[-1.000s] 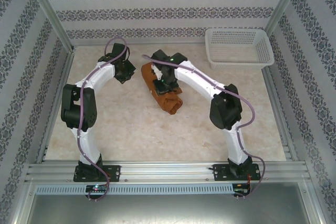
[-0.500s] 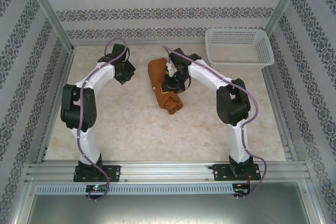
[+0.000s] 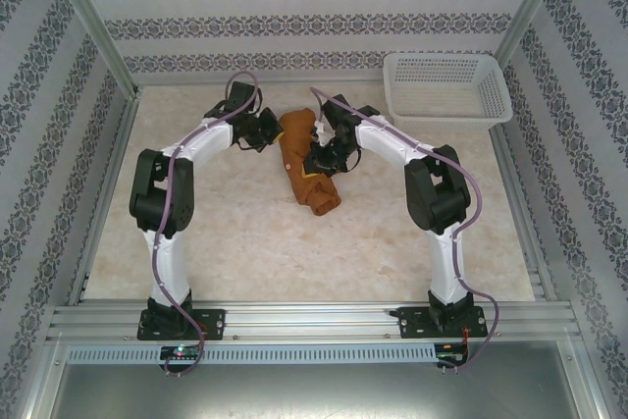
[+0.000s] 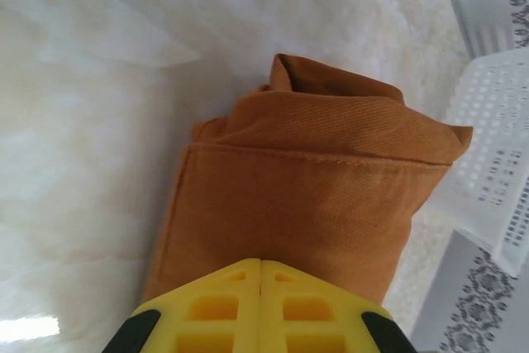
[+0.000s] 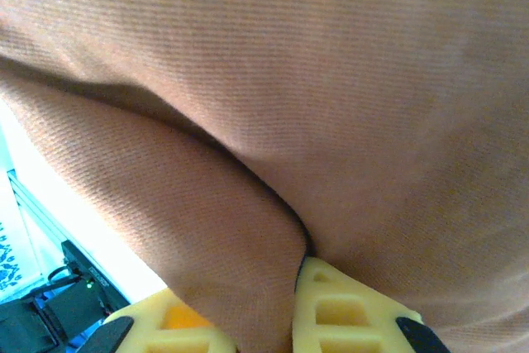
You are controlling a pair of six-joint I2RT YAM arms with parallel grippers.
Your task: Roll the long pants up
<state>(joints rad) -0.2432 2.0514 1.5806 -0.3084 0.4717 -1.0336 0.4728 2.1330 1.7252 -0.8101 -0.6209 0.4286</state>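
Saw a white mesh basket (image 3: 446,113) at upper right of the overhead frame, on a pale marbled table (image 3: 294,252); noted patterned wallpaper (image 3: 294,22) behind, aluminium rail (image 3: 314,319) below.

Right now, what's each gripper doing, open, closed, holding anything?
Left gripper: closed, holding nothing.
Right gripper: closed on a fold of the long pants.

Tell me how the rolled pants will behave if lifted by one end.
Probably floppy: the long pants are soft woven cloth, creasing in the right gripper. Likely to unroll: nothing binds the roll. Unlikely to slip: coarse weave.
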